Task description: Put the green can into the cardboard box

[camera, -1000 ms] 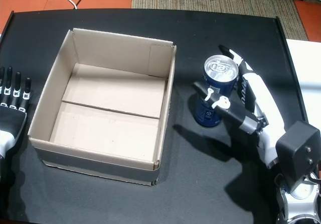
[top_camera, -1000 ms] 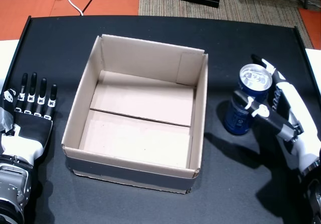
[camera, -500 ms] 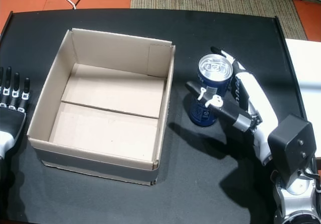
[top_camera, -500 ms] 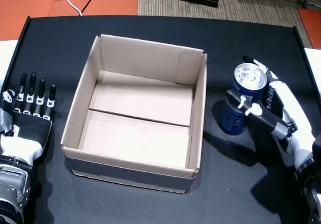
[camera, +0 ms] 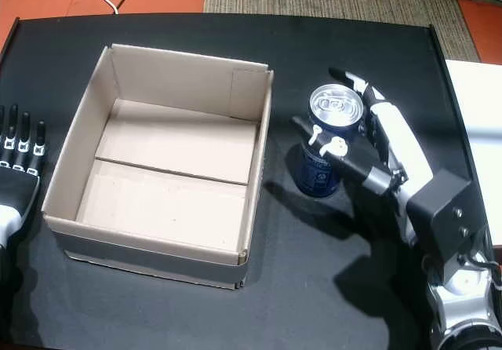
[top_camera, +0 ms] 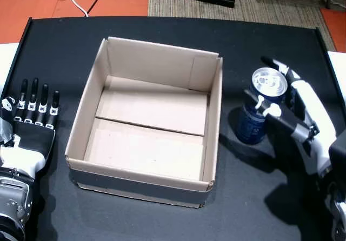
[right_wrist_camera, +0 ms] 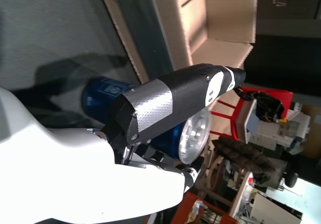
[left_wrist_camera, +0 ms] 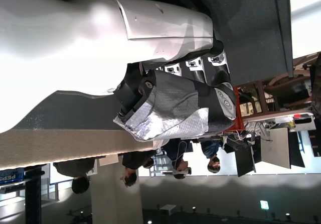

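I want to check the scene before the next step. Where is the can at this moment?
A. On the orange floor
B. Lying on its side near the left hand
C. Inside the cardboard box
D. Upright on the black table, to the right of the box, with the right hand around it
D: in a head view the blue can stands upright on the black table, outside the empty cardboard box, with the right hand open around it.

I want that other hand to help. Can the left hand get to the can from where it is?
Probably not. The left hand lies flat left of the box; the can stands right of the box, between the right hand's open fingers.

Black table (top_camera: 162,35) carries open cardboard box (top_camera: 148,122), upright blue can (top_camera: 257,116) beside it.
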{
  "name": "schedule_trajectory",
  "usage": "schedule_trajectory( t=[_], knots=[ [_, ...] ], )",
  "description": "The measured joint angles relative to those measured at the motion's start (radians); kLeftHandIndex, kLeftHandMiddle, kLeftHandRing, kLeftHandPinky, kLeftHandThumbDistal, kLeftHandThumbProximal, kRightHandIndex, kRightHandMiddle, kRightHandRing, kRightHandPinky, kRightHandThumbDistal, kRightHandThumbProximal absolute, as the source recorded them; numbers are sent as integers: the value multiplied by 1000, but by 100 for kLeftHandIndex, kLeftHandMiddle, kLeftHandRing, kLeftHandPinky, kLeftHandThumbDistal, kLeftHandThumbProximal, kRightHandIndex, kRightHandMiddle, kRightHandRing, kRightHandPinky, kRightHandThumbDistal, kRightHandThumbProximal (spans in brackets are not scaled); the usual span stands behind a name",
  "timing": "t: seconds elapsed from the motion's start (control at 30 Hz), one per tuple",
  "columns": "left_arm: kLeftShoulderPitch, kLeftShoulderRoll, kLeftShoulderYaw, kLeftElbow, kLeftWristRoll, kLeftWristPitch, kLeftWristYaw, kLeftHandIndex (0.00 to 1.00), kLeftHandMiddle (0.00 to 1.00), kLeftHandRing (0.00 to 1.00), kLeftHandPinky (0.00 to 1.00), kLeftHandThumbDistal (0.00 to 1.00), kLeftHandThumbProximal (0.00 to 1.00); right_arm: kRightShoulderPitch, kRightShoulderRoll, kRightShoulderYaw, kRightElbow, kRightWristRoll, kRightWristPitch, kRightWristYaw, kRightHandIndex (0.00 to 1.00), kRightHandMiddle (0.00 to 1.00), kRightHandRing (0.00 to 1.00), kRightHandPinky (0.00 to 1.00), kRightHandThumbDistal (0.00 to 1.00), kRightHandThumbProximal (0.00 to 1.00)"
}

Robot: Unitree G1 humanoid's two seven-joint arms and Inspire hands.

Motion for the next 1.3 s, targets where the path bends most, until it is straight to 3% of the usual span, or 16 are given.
schedule_trajectory(
  t=[0.3, 0.8, 1.3],
  knots=[
    [0, 1, 3, 2, 0, 1, 0, 52, 51, 64, 78, 0, 54, -4, 20, -28, 23, 18, 56, 2, 89, 93, 94, 97, 100, 53],
    [0, 2, 8, 2, 0, 3, -1, 51, 51, 64, 77, 0, 54, -24, 31, -47, 32, 19, 87, 2, 88, 90, 91, 95, 100, 58],
    [-2, 1, 7, 2, 0, 3, -1, 50, 50, 60, 73, 0, 51, -25, 40, -32, 34, 9, 113, -2, 92, 89, 89, 95, 100, 55]
  ],
)
